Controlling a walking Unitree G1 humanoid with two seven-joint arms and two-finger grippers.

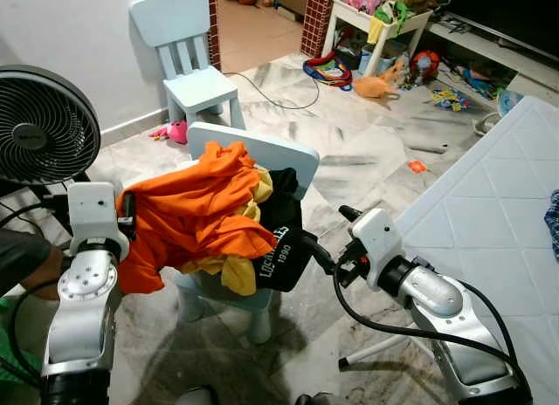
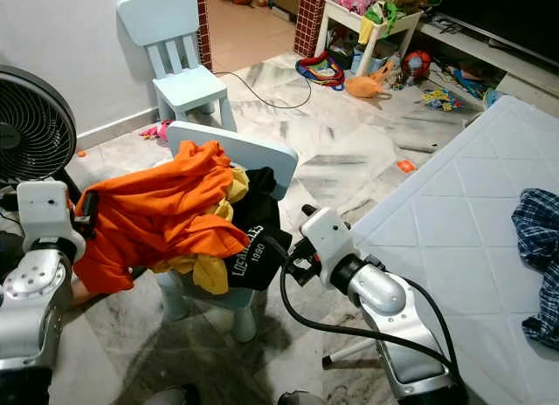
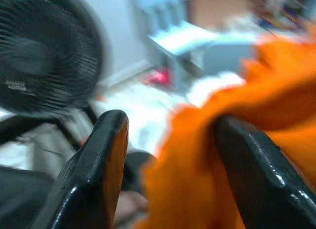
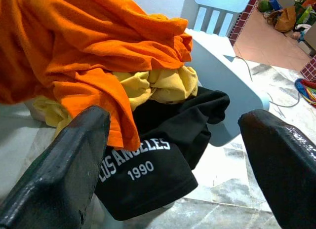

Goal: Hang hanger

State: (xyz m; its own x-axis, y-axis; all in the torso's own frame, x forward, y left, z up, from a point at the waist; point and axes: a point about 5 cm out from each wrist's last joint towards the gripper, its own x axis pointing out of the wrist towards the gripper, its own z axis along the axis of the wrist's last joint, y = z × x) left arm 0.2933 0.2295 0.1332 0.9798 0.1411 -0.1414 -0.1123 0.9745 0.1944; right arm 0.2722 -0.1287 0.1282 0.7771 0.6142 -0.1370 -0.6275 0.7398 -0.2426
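A heap of clothes — orange shirt (image 1: pixel 196 209), yellow garment (image 4: pixel 158 83) and black top (image 4: pixel 148 170) printed "Los Angeles 1990" — lies on a small pale-blue chair (image 1: pixel 262 152). The left pincer (image 3: pixel 173 155), fingers apart, has orange cloth between them. The right pincer (image 4: pixel 173 165), fingers spread wide, hovers just beside the black top. No hanger can be made out. A fan (image 1: pixel 39 126) stands at left.

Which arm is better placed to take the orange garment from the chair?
The left. The left gripper is open right at the orange garment, while the right gripper faces the black shirt.
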